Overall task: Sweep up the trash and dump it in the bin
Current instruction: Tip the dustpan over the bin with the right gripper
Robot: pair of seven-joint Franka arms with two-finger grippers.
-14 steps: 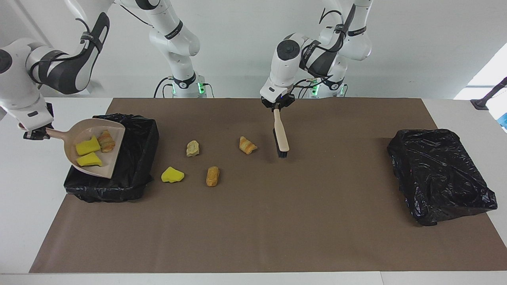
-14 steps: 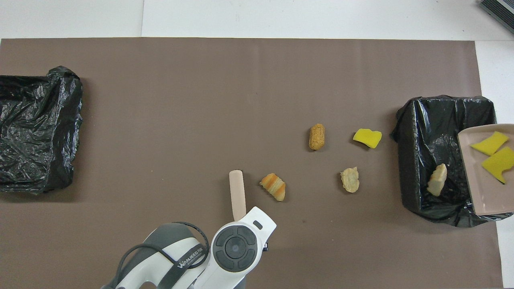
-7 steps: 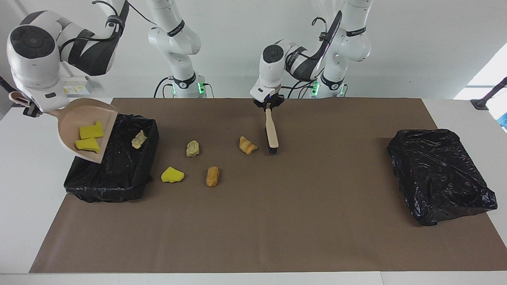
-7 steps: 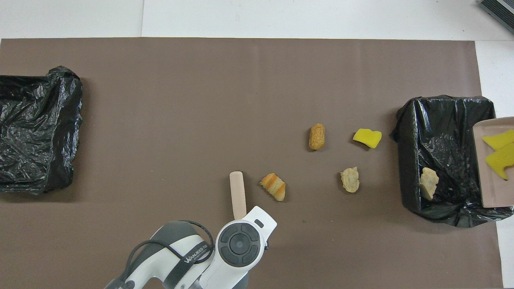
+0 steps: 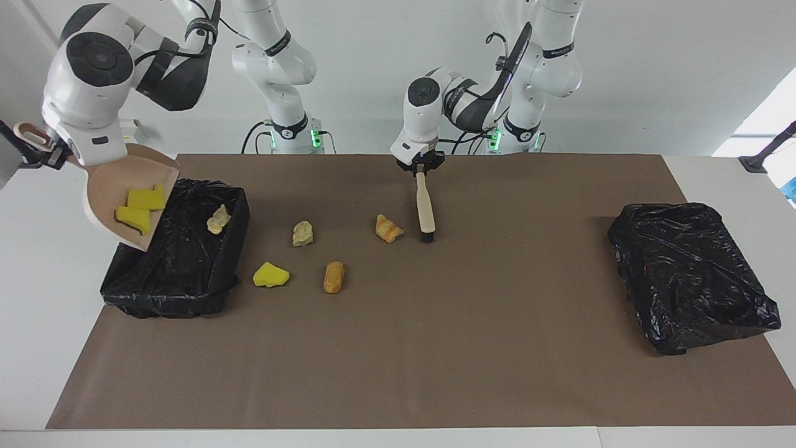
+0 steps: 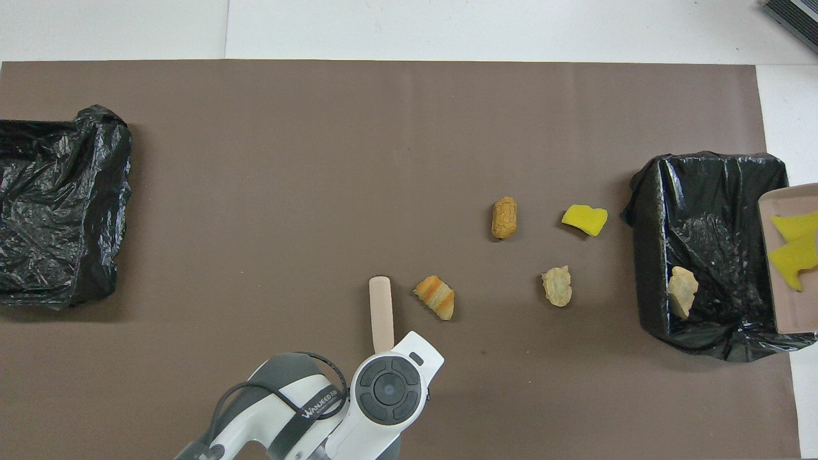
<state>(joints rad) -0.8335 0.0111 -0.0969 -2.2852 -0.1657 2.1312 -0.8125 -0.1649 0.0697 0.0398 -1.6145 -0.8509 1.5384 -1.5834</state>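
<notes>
My right gripper point(image 5: 53, 155) is shut on the handle of a tan dustpan point(image 5: 124, 177), tipped steeply over the black-lined bin point(image 5: 168, 302) at the right arm's end. Two yellow sponge chunks point(image 5: 140, 205) lie in the pan; a pale pastry piece point(image 5: 217, 219) lies in the bin. My left gripper point(image 5: 420, 167) is shut on a brush point(image 5: 425, 208), its bristles on the mat beside a croissant piece point(image 5: 388, 228). A pale piece point(image 5: 303, 233), a yellow sponge point(image 5: 270, 274) and a bread roll point(image 5: 334, 277) lie on the mat between the brush and the bin.
A second black-bagged bin point(image 5: 690, 274) sits at the left arm's end of the brown mat. In the overhead view the left arm's wrist point(image 6: 386, 386) covers its gripper, and the right gripper is out of frame.
The right arm raised and tipped the dustpan steeper; the pastry piece slid from it into the bin and the sponges slid lower. The left arm shifted the brush closer to the croissant.
</notes>
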